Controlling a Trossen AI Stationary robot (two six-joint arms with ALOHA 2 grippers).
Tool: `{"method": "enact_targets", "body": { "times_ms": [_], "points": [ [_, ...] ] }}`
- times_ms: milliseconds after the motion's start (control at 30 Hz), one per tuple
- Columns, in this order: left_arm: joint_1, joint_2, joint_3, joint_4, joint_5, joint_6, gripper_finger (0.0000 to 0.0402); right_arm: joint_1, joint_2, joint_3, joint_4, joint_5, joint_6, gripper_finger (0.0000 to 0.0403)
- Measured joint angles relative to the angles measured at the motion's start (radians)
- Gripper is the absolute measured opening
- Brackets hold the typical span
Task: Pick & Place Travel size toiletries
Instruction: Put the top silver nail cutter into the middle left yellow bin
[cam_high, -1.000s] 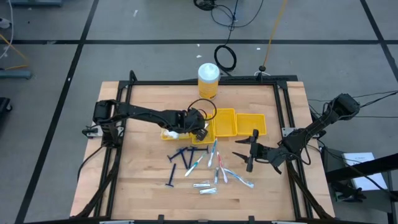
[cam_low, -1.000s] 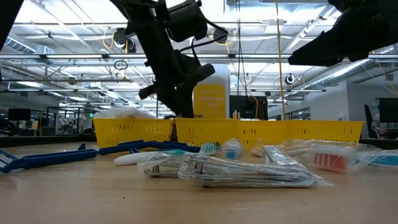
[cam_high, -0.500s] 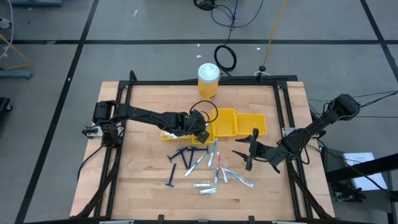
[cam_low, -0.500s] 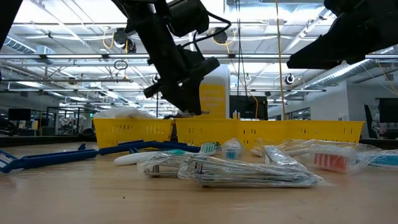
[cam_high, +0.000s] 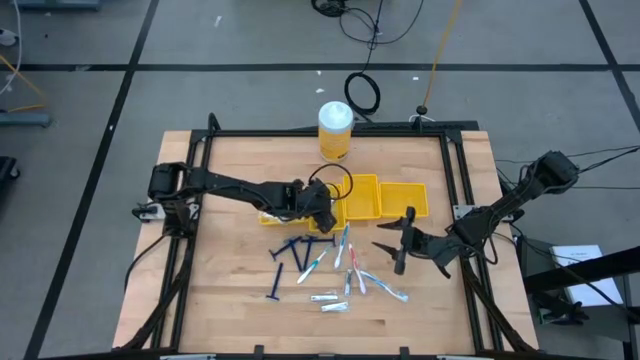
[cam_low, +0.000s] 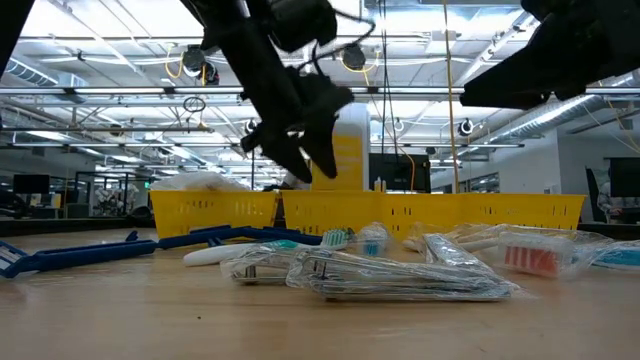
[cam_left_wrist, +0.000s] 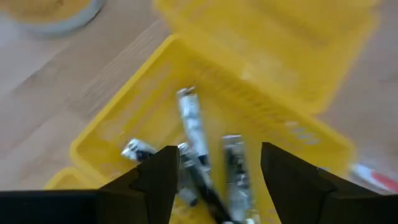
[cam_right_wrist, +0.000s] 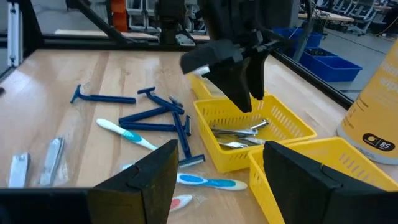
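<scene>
My left gripper (cam_high: 322, 208) (cam_left_wrist: 214, 180) hangs open just above a yellow bin (cam_left_wrist: 124, 134) (cam_right_wrist: 292, 124) that holds silvery sachets (cam_left_wrist: 193, 121) (cam_right_wrist: 239, 134). Nothing is between its fingers. Loose on the table lie dark blue razors (cam_high: 290, 255) (cam_right_wrist: 155, 112), toothbrushes (cam_high: 342, 245) (cam_right_wrist: 127, 134), silvery sachets (cam_high: 328, 300) and clear packets (cam_high: 385, 288). A white packet (cam_high: 278, 214) lies in the leftmost bin. My right gripper (cam_high: 392, 250) (cam_right_wrist: 217, 186) waits open above the table, right of the loose items.
The yellow bins (cam_high: 405, 198) stand in a row across the table's middle, with a tall yellow canister (cam_high: 335, 130) behind them at the far edge. Bare wood lies left of the razors and along the near edge (cam_high: 230, 320).
My left gripper has shifted a little toward the table's right, staying over the bin beside the leftmost one, and has opened there, its fingers spreading apart above the bin. My right arm has kept still.
</scene>
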Motion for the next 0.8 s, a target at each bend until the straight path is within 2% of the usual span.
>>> {"method": "enact_targets", "body": {
  "times_ms": [200, 367, 433, 600, 800],
  "points": [
    [-0.120, -0.057, 0.000, 0.157, 0.004, 0.207, 0.0231, 0.000, 0.046, 0.001, 0.084, -0.104, -0.034, 0.0221],
    [-0.234, -0.144, 0.000, 0.199, -0.003, 0.375, 0.0225, -0.007, 0.131, 0.005, 0.206, -0.210, -0.040, 0.0221],
    [-0.270, -0.183, 0.000, 0.222, -0.008, 0.425, 0.0224, -0.012, 0.183, 0.046, 0.205, -0.259, -0.037, 0.0221],
    [-0.322, -0.270, 0.000, 0.282, -0.006, 0.555, 0.0223, -0.029, 0.320, 0.250, -0.064, -0.375, -0.088, 0.0221],
    [-0.323, -0.331, -0.052, 0.373, -0.004, 0.615, 0.0223, -0.066, 0.474, 0.475, -0.368, -0.543, -0.125, 0.0221]
  ]
}}
